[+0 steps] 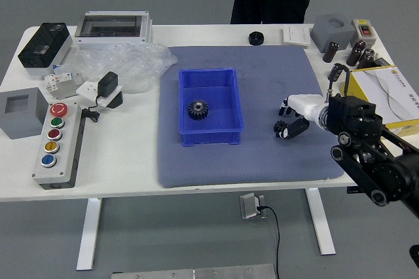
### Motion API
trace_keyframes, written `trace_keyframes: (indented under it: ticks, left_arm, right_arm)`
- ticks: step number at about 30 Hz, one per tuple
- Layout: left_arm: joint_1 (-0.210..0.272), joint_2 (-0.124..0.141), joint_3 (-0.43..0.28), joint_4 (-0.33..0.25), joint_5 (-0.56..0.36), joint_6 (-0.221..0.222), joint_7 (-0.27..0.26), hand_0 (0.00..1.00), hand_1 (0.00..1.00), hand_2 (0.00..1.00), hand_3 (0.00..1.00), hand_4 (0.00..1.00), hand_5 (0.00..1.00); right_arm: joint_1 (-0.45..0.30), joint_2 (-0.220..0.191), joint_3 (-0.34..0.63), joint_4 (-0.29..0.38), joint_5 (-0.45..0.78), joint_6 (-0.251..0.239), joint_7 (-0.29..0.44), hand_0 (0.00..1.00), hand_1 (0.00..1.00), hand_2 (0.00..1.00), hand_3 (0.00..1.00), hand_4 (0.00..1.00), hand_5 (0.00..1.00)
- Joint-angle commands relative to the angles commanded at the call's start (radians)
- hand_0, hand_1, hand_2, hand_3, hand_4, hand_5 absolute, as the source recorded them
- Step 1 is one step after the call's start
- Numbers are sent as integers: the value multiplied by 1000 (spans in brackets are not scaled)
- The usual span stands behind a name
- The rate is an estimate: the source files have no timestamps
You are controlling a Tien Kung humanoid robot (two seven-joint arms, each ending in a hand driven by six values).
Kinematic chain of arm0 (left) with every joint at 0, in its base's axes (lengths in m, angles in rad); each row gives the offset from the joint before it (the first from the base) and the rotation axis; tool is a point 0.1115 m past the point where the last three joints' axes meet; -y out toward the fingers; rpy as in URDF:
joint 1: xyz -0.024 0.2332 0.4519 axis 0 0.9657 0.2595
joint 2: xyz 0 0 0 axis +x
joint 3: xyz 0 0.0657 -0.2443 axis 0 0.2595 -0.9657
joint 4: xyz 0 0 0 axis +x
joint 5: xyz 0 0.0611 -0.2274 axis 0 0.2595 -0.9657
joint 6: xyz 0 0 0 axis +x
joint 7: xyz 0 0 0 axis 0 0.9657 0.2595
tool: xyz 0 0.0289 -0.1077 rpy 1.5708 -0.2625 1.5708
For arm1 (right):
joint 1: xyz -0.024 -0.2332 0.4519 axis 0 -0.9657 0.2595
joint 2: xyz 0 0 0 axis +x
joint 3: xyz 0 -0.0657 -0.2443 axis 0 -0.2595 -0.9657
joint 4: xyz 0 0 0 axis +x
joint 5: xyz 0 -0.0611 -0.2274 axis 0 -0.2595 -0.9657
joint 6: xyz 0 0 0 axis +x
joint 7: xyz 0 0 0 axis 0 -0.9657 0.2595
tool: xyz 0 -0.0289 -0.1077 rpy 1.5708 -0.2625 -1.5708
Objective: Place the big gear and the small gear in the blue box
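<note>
No text, label, brand or number is readable. Small dark marks show near the right end of the white panel (407,99) in the yellow frame (355,90), but they are too small to make out.
</note>
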Motion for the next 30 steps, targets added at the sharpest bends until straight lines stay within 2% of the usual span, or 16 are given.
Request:
trace_keyframes:
  ticks: [10,11,30]
  left_arm:
    - [0,-1,1,0,1,0,1,809,807,784,727,473,157]
    - [0,-1,0,0,1,0,1,809,808,785,726,474,158]
    - [3,-1,-2,0,0,0,1,809,807,784,726,474,158]
  right_arm:
    - [1,8,-6,-2,1,-5,-4,790,662,723,692,766,335]
    - [1,9,-7,-2,1,-5,-4,765,642,694,671,736,320]
    - [-5,18,-5,1,-3,-4,-11,753,625,680,658,713,307]
